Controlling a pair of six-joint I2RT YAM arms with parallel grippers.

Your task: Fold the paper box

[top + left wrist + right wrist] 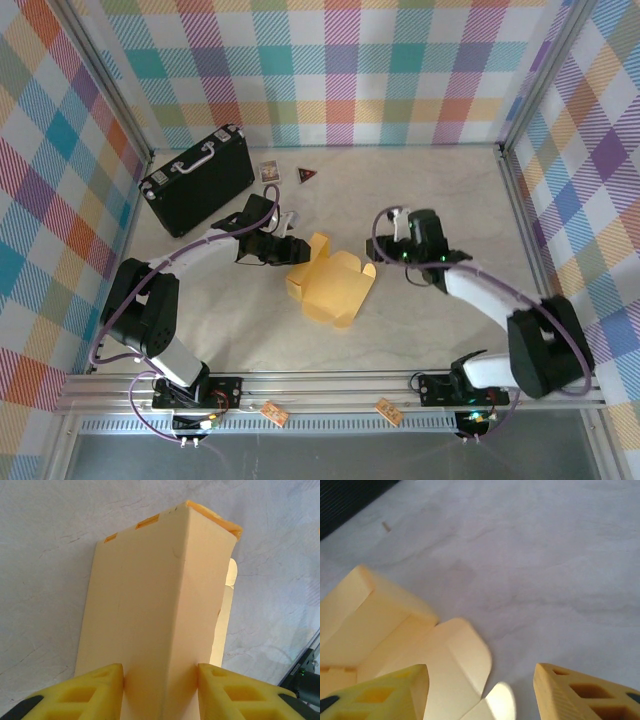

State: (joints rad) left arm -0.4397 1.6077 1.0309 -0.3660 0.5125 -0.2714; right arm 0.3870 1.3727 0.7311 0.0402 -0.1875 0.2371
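Note:
The paper box (331,288) is mustard-yellow cardboard, partly formed, lying in the middle of the table with flaps standing at its far side. My left gripper (299,250) reaches in from the left and is shut on the box's upper left corner. In the left wrist view both yellow fingers (97,690) press against the sides of a folded box wall (150,610). My right gripper (384,254) stands open just right of the box. In the right wrist view rounded flaps (455,665) lie between and below its fingers (580,692), which do not pinch them.
A black hard case (197,180) with a pale handle lies at the back left. A small card (268,172) and a dark triangle (307,175) sit near the back wall. Chequered walls close in three sides. A metal rail (330,385) runs along the front.

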